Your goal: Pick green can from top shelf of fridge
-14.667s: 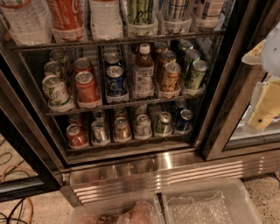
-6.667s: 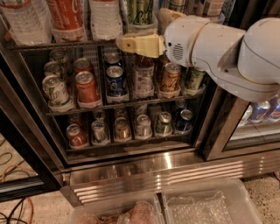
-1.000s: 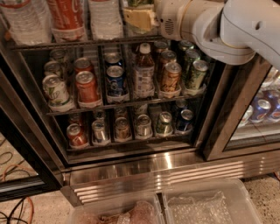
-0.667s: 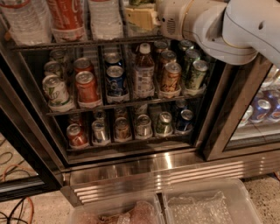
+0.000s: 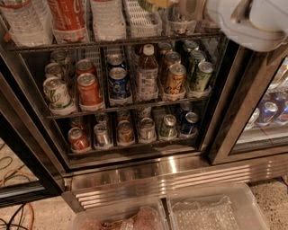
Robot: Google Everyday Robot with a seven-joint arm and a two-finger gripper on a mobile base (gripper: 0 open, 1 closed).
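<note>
At twelve o'clock, hard against the top edge, we see the gripper [image 5: 163,3] beside a sliver of the green can [image 5: 146,4], above a bare white lane of the top shelf [image 5: 141,21] in the fridge [image 5: 180,173]. Whether the claw is clamped on the can we cannot tell, since the edge cuts it off. We judge the white arm [image 5: 243,22] reaches in from one o'clock to stay clear of the bottles [image 5: 108,18] at eleven.

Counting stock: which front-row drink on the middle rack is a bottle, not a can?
The white-capped bottle, fourth from left, between the blue can and orange can; the gripper is above it at the top edge.
</note>
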